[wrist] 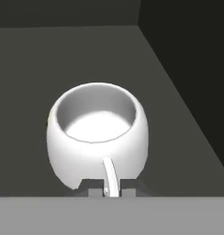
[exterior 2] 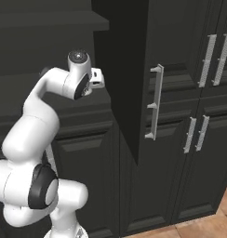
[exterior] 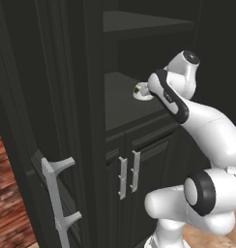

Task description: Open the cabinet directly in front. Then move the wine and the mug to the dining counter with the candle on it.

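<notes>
Mug [wrist: 96, 137] sits right under my hand camera, a round white cup standing upright on the dark shelf [wrist: 36, 69] inside the cabinet [exterior: 81, 121], mouth open toward me and empty as far as I can see. Its thin handle [wrist: 110, 176] points straight at the gripper [wrist: 110, 190], and I read the two dark finger tips as clenched on that handle, one on each side of it with no gap showing.

From the left base view I see the mug [exterior: 141, 91] as a small pale shape on the middle shelf, just ahead of the wrist, with a dark and yellowish mark on the side facing the camera. The arm [exterior: 202, 126] reaches up from the lower right and into the open upper compartment. The left upper door [exterior: 37, 145] stands swung out toward me, its silver bar handle [exterior: 57, 198] low in the picture. Below the shelf the lower double doors [exterior: 139, 184] are shut, with two short silver handles side by side.

In the right base view the hand [exterior 2: 83, 79] is at the shelf edge, and the right upper door [exterior 2: 134, 83] hangs open edge-on, its long handle [exterior 2: 155, 102] facing right. Beside it stand closed black doors [exterior 2: 203, 116].
</notes>
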